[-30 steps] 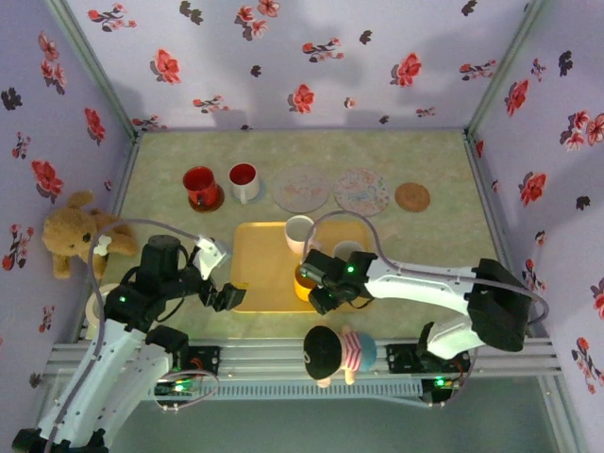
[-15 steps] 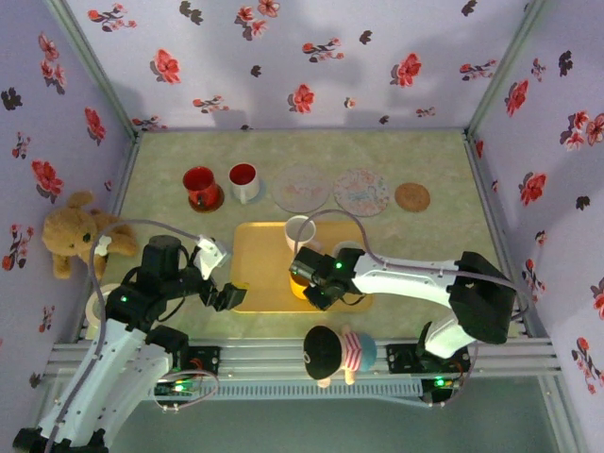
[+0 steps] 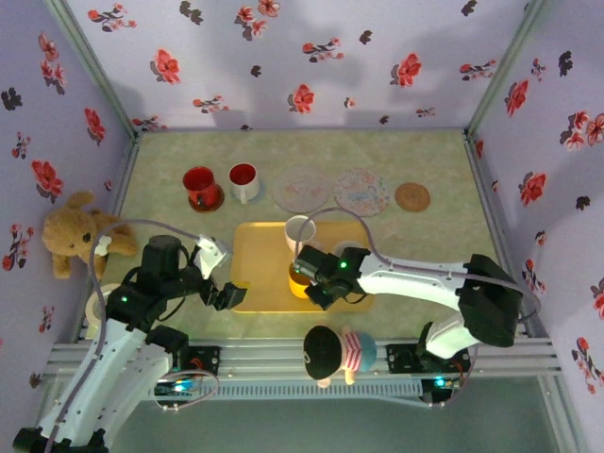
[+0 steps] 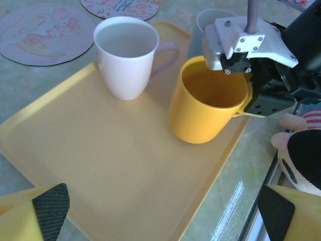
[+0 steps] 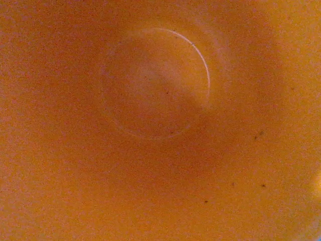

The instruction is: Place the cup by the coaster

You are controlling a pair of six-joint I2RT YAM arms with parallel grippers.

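Note:
A yellow cup [image 4: 208, 103] stands near the middle of the yellow tray's front part. My right gripper [image 4: 246, 75] is shut on the cup's handle, both fingers outside the cup. From above, the yellow cup [image 3: 299, 281] sits under the right gripper [image 3: 309, 281]. The right wrist view looks straight into the cup's orange inside [image 5: 155, 85]. Three bare coasters lie in a row at the back: pink [image 3: 302, 189], patterned [image 3: 361, 192], brown [image 3: 412, 196]. My left gripper [image 3: 222, 294] is open at the tray's left front, holding nothing.
A white cup [image 4: 126, 55] and a pale grey cup [image 4: 210, 20] also stand on the tray. A red cup [image 3: 201, 186] and a white cup with red inside [image 3: 243, 181] stand at the back left. A teddy bear [image 3: 75, 231] lies left, a doll [image 3: 335, 351] at the front.
My right gripper has shifted a little left over the yellow cup and its jaws have closed in on the cup's handle. The left arm has stayed still.

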